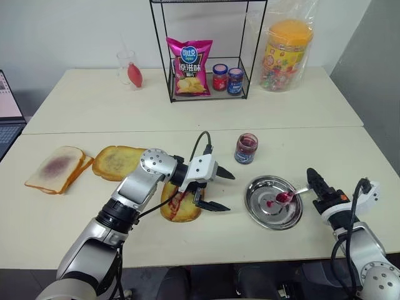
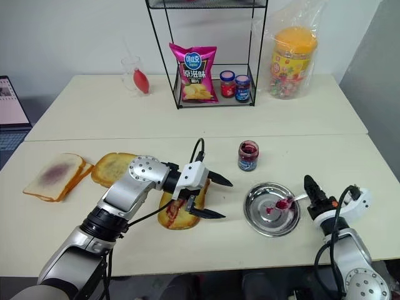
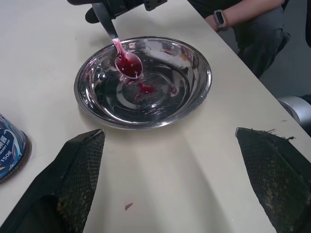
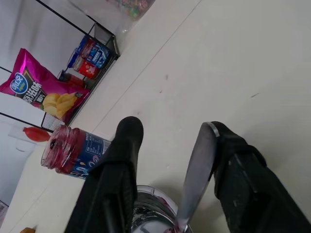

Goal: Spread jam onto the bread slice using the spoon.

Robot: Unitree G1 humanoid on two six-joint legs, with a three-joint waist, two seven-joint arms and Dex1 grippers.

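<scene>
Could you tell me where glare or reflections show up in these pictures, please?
Left wrist view: the steel plate mirrors the spoon and jam spots, with bright streaks on its rim. Left eye view: the same plate shines pale, and the jam jar carries small highlights.

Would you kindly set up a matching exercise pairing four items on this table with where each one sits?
Things:
1. spoon
2. bread slice
3. jam
4. chip bag

Places:
A. inside the black wire rack
B. bowl resting in the steel plate
C. beneath the open left gripper
D. in an open jar behind the plate

Pairs: 1-B, 2-C, 3-D, 4-A
</scene>
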